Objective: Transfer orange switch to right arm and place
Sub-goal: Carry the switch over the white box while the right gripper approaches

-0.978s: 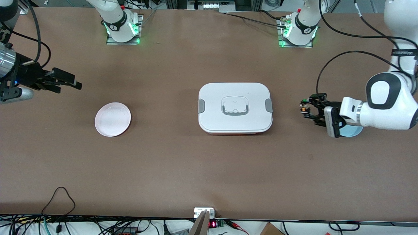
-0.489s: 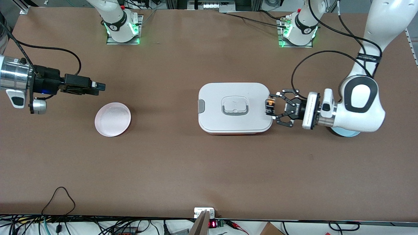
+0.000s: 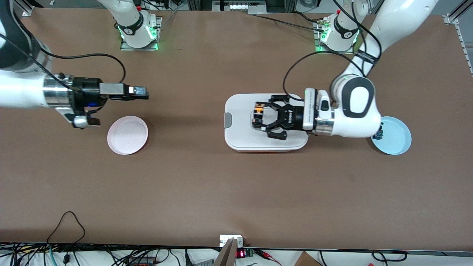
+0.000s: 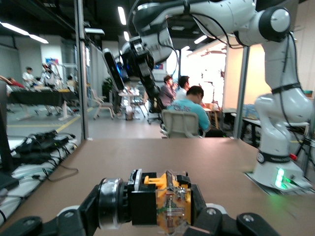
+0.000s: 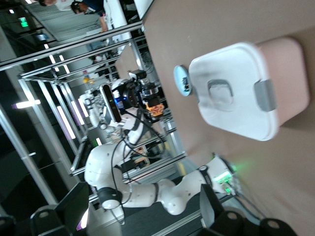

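The brown counter [image 3: 207, 184] carries a white lidded box [image 3: 240, 140] with grey clips and handle, a pale pink plate [image 3: 127, 135] and a light blue plate [image 3: 397, 138], while the black left end effector [image 3: 258, 117] shows the orange switch [image 3: 258, 109], black with an orange cap.

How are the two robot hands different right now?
The left hand, a black claw, is shut on the tiny orange switch over the white lidded box; the slim black right hand is open, holding nothing, above the round pink plate. Both point toward each other.
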`<act>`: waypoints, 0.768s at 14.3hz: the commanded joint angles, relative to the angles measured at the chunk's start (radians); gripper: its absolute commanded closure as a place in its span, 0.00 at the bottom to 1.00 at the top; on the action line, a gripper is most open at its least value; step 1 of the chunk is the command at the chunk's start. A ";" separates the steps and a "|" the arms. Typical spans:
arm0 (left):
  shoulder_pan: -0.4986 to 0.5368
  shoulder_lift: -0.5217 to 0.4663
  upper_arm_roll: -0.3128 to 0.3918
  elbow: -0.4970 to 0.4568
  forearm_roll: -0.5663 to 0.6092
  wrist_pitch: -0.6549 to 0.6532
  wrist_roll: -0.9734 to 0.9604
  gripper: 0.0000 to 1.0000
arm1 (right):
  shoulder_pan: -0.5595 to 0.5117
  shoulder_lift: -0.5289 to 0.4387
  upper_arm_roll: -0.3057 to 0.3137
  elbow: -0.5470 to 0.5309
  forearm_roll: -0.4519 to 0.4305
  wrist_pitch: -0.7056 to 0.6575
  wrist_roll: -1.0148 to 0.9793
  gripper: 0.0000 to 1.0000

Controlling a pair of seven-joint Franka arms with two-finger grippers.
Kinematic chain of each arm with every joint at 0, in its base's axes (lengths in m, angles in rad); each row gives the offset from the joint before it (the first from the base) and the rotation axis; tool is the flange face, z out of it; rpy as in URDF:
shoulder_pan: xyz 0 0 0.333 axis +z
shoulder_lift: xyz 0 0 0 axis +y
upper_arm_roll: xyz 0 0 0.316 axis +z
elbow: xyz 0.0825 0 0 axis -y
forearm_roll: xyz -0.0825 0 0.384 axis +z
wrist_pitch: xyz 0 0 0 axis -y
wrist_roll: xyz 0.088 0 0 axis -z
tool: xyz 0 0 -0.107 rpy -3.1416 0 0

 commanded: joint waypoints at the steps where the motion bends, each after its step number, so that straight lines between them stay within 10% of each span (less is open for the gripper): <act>1: -0.063 0.001 0.002 -0.004 -0.151 0.074 0.112 1.00 | 0.042 0.023 -0.002 -0.027 0.072 0.009 -0.053 0.00; 11: -0.231 -0.007 -0.001 0.007 -0.425 0.290 0.166 1.00 | 0.205 0.173 -0.002 -0.077 0.290 0.024 -0.413 0.00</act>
